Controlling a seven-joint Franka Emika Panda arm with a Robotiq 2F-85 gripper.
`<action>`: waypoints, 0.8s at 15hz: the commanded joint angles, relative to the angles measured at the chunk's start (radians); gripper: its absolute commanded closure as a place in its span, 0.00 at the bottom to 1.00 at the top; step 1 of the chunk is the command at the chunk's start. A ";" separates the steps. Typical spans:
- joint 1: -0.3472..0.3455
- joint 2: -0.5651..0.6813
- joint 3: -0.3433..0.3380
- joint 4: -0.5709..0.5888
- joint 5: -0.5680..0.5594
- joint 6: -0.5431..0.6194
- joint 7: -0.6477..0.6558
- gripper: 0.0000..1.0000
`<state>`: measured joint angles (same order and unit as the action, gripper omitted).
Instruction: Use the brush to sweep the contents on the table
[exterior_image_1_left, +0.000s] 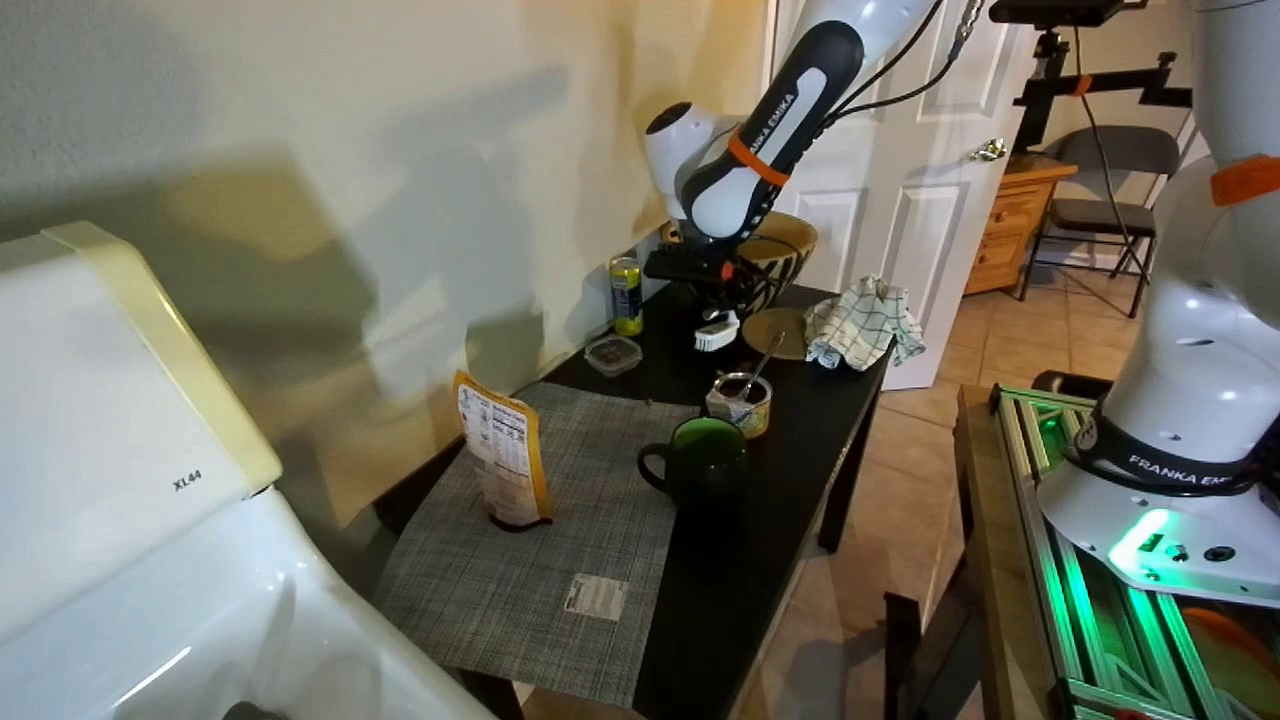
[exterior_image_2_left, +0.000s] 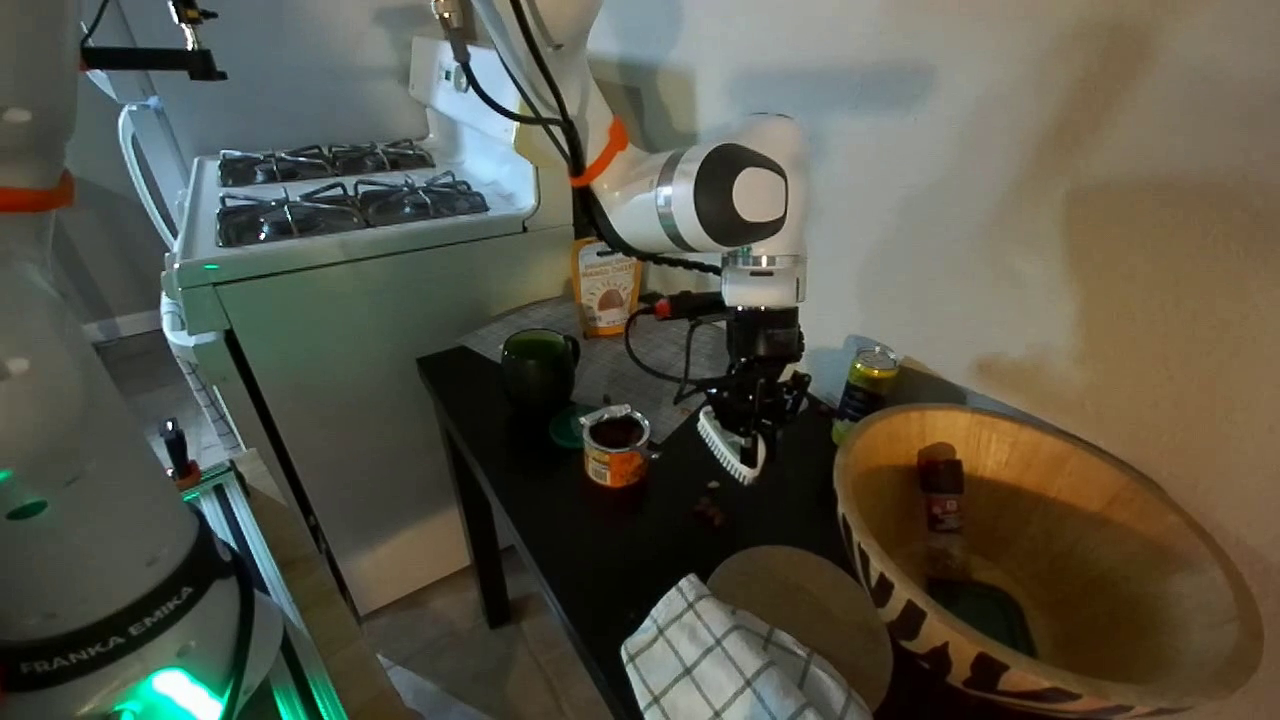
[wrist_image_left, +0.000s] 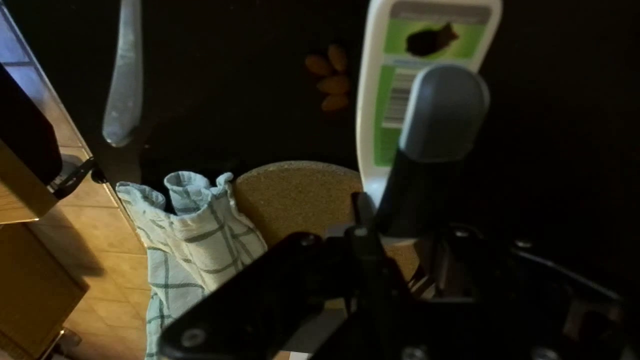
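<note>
Here's the brush (exterior_image_2_left: 727, 447), pinched tight in the gripper (exterior_image_2_left: 754, 436), tilted over the surface (exterior_image_2_left: 630, 550); touching down or not, can't tell! Only the wrist view gives its green label (wrist_image_left: 395, 95), almonds (wrist_image_left: 334, 84) nearby; an exterior view catches a bottle (exterior_image_2_left: 943, 495) inside the bowl (exterior_image_2_left: 1080, 540). Lettering: FRANKA EMIKA on the arm (exterior_image_1_left: 775, 130), XL44 on the white appliance (exterior_image_1_left: 130, 420), MANGO on the pouch (exterior_image_2_left: 607, 290).

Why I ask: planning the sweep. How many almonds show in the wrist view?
4, on the table left of the brush: upper-left almond, upper-right almond, middle almond, lowest almond. The brush may hide more.
</note>
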<state>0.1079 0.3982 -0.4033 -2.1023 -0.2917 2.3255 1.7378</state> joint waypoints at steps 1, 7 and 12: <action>-0.030 0.040 0.034 0.050 -0.068 -0.040 0.032 0.94; 0.036 0.125 0.025 0.154 -0.306 -0.131 0.219 0.94; 0.003 0.147 0.104 0.169 -0.341 -0.150 0.226 0.94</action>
<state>0.1406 0.5505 -0.3314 -1.9370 -0.6143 2.1851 1.9532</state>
